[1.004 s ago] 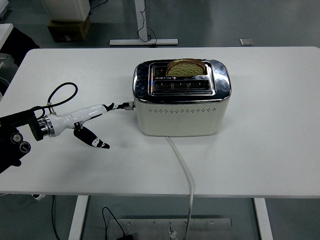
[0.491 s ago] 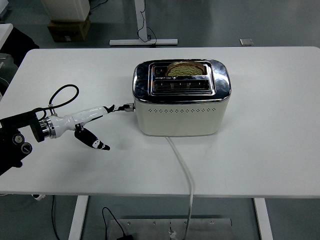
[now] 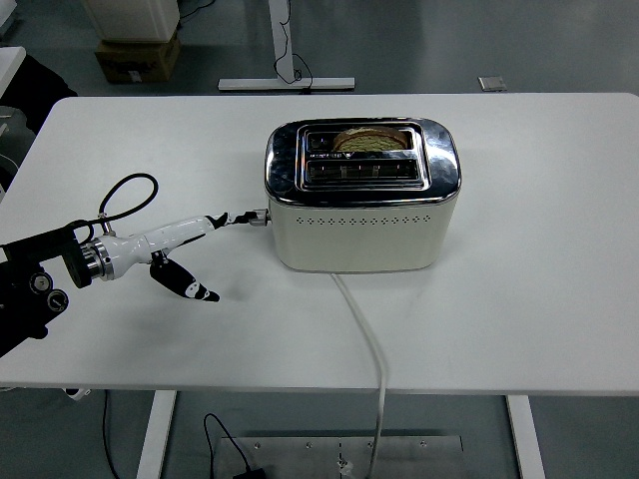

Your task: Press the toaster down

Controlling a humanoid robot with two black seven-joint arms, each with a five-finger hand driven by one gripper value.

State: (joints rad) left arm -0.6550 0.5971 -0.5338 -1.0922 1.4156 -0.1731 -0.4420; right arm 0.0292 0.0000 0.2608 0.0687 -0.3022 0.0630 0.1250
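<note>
A cream toaster (image 3: 359, 235) with a chrome top stands in the middle of the white table (image 3: 539, 249). A slice of bread (image 3: 371, 140) sits low in its back slot, and the front slot is empty. The toaster's lever (image 3: 259, 215) sticks out of its left end. My left hand (image 3: 222, 255) reaches in from the left edge. Its white forefinger (image 3: 185, 230) is stretched out, with the black tip resting on the lever. Its thumb (image 3: 185, 284) hangs spread below and holds nothing. My right arm is out of view.
A white power cable (image 3: 369, 339) runs from the toaster's front over the table's near edge. A black cable loop (image 3: 125, 195) arches above my left wrist. A cardboard box (image 3: 140, 55) and a table-leg base (image 3: 288, 84) stand on the floor beyond the table.
The bread has sunk lower into the back slot. My left forefinger and the lever have moved down a little, and my left arm has lowered slightly.
</note>
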